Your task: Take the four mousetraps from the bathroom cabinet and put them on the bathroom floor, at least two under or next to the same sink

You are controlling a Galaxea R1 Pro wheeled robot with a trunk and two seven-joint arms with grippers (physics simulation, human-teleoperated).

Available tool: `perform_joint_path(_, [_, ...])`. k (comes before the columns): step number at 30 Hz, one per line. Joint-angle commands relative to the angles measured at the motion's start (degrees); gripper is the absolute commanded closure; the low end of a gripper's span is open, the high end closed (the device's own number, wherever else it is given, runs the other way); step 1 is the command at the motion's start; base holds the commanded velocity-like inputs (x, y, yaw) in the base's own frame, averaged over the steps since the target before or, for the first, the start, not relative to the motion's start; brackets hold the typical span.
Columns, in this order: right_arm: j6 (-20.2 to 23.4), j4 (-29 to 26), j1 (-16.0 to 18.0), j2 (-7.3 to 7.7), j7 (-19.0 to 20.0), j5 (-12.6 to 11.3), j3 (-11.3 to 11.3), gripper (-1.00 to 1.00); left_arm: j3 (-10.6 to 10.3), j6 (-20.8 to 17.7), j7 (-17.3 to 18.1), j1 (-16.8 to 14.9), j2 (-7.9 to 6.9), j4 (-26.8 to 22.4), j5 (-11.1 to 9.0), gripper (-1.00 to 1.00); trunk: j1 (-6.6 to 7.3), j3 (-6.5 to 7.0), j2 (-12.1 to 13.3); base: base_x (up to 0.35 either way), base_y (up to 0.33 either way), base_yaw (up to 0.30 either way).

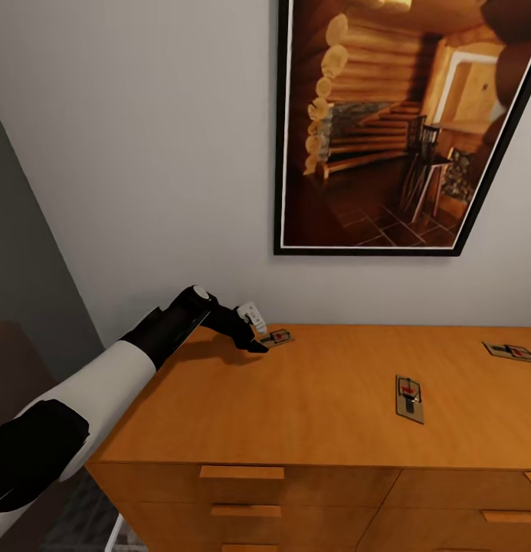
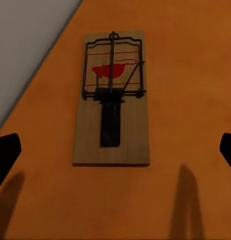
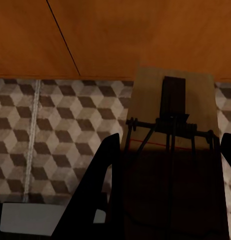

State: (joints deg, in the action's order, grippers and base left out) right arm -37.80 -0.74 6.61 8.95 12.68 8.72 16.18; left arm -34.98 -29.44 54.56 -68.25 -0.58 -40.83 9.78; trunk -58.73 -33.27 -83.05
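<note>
Orange-brown wood makes up the cabinet (image 1: 311,399), a low chest of drawers with flat bar handles standing against a pale wall, below a black-framed picture (image 1: 407,126) of a log-cabin interior. Three mousetraps lie flat on the cabinet top. One mousetrap (image 1: 276,337) sits near the cabinet's back edge, close to the wall; a second mousetrap (image 1: 409,398) lies further along the top, nearer the cabinet's front edge; a third mousetrap (image 1: 510,351) rests well apart from both, toward the cabinet's far end.

The left arm reaches over the cabinet top, and the left gripper (image 1: 254,337) hovers just beside the back mousetrap. In the left wrist view that same trap (image 2: 111,97) lies squarely between the dark fingertips (image 2: 5,155), which stand wide apart at either side and touch nothing, so the jaws are released. The trap's tan board, black wire and red mouse mark are all plain there.

In the right wrist view the right gripper (image 3: 168,165) has its jaws clenched on a fourth mousetrap (image 3: 173,100), whose tan board juts out beyond the fingers (image 3: 103,175). Beyond that trap are the cabinet front (image 3: 115,35) and the bathroom floor (image 3: 45,130), tiled in a brown, beige and white cube pattern
</note>
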Motion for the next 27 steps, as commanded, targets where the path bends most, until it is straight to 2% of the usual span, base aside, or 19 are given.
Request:
perform_joint_path(1, [-0.17, 0.04, 0.02, 0.02, 0.15, 0.51, 0.52, 1.00, -0.09, -0.44, 0.19, -0.04, -0.04, -0.12, 0.15, -1.00, 0.00, -0.11, -0.03, 0.000, 0.000, 0.000])
perform_joint_path(22, [-0.17, 0.04, 0.02, -0.41, 0.07, 0.51, 0.52, 1.00, -0.09, -0.44, 0.19, -0.04, -0.04, -0.12, 0.15, -1.00, 0.00, -0.87, -0.03, 0.000, 0.000, 0.000])
perform_joint_path(27, [-0.17, 0.04, 0.04, -0.44, 0.06, 0.51, 0.52, 1.00, -0.09, -0.45, 0.19, -0.04, 0.00, -0.12, 0.15, -1.00, 0.00, -0.87, -0.03, 0.112, 0.000, 0.000])
